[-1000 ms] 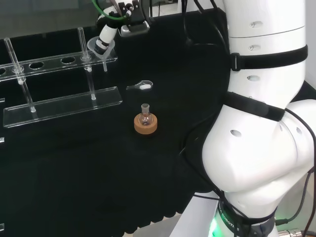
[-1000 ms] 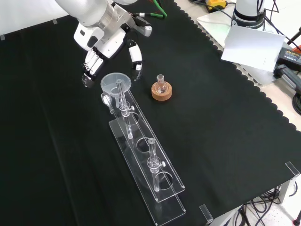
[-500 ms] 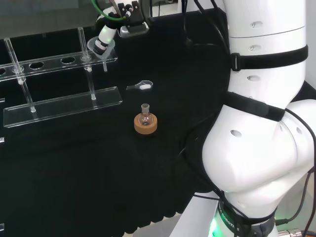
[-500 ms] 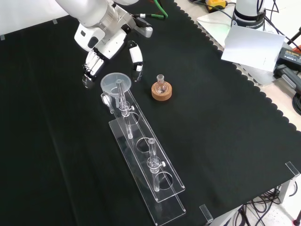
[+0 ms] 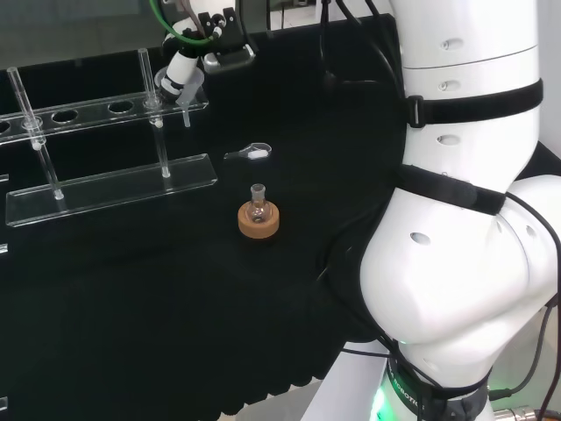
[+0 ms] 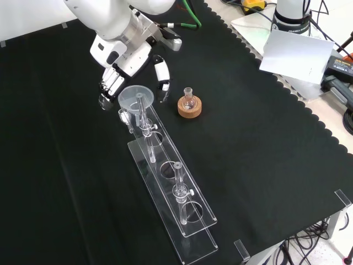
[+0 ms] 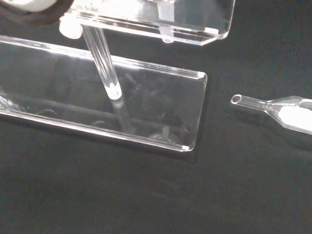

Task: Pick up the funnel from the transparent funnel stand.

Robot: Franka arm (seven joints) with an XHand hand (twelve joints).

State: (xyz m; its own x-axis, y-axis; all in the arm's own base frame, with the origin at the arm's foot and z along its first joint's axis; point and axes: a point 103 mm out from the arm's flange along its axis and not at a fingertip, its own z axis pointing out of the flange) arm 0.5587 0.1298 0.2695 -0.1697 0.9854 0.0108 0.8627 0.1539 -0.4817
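A clear funnel [image 6: 132,96] sits in the end hole of the transparent stand [image 6: 182,218], its stem hanging down below the top plate. In the head view the funnel [image 5: 181,89] is at the stand's right end, and the stand's base [image 5: 114,189] lies in front. My hand [image 6: 128,56] hangs just above and behind the funnel. Its fingers [image 6: 110,84] are to the funnel's left and its thumb [image 6: 163,72] to the right in the front view. The hand is open, with nothing held. The wrist view looks at the stand's base [image 7: 161,117] and one post [image 7: 103,66].
A small round flask on a cork ring [image 6: 190,106] stands right of the funnel in the front view. A glass scoop with white powder [image 5: 251,153] lies by the stand's end, seen as the scoop [image 7: 287,109] in the wrist view. The stand's other holes [image 6: 190,210] hold nothing.
The hand has come a little lower in the front view, so its fingers and thumb now flank the funnel's rim more closely. The funnel, the stand and the flask have not moved.
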